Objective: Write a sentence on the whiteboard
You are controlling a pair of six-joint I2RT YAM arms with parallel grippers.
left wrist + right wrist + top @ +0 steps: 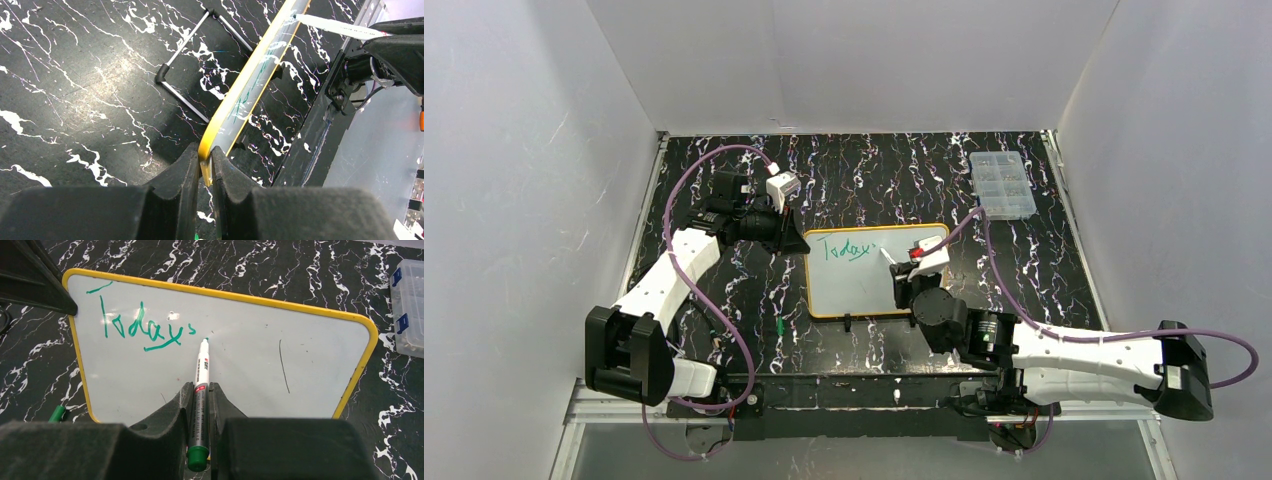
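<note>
The whiteboard (864, 285), white with a yellow-orange frame, stands propped up on the black marbled table, and green writing reading "Todays" (135, 330) runs along its top left. My left gripper (799, 238) is shut on the board's upper-left corner. In the left wrist view its fingers (206, 152) pinch the yellow frame (250, 85) edge-on. My right gripper (201, 387) is shut on a white marker (201, 367) with a green end. The marker's tip touches the board just right of the last letter. The marker (889, 256) also shows over the board's middle.
A clear compartmented plastic box (1002, 185) sits at the back right, beyond the board. A green cap (780, 327) lies on the table left of the board's near edge. A bent wire frame (190, 55) rests on the table. White walls close in both sides.
</note>
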